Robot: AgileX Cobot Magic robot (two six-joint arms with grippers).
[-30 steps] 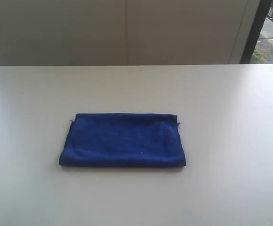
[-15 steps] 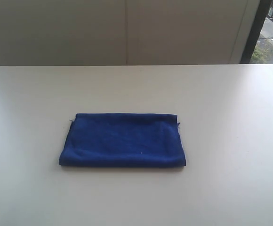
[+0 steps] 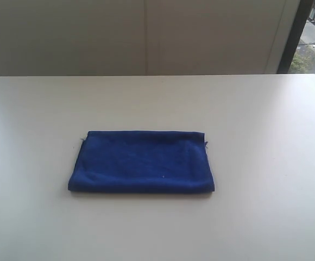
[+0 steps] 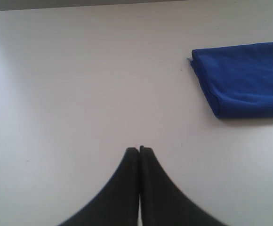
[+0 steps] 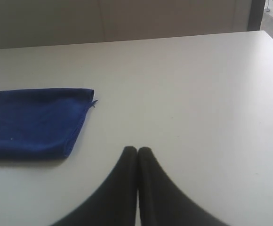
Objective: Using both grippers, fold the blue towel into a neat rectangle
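The blue towel [image 3: 141, 162] lies folded into a flat rectangle in the middle of the white table [image 3: 266, 119]. Neither arm shows in the exterior view. In the left wrist view my left gripper [image 4: 139, 149] is shut with nothing in it, hovering over bare table, and the blue towel [image 4: 244, 77] lies well apart from it. My right gripper [image 5: 137, 149] is likewise shut and empty, with one end of the blue towel [image 5: 33, 122] a short way off to its side. No white label is visible.
A pale wall [image 3: 146, 35] runs behind the table's far edge. A dark window frame [image 3: 296, 32] with an outdoor view stands at the back right.
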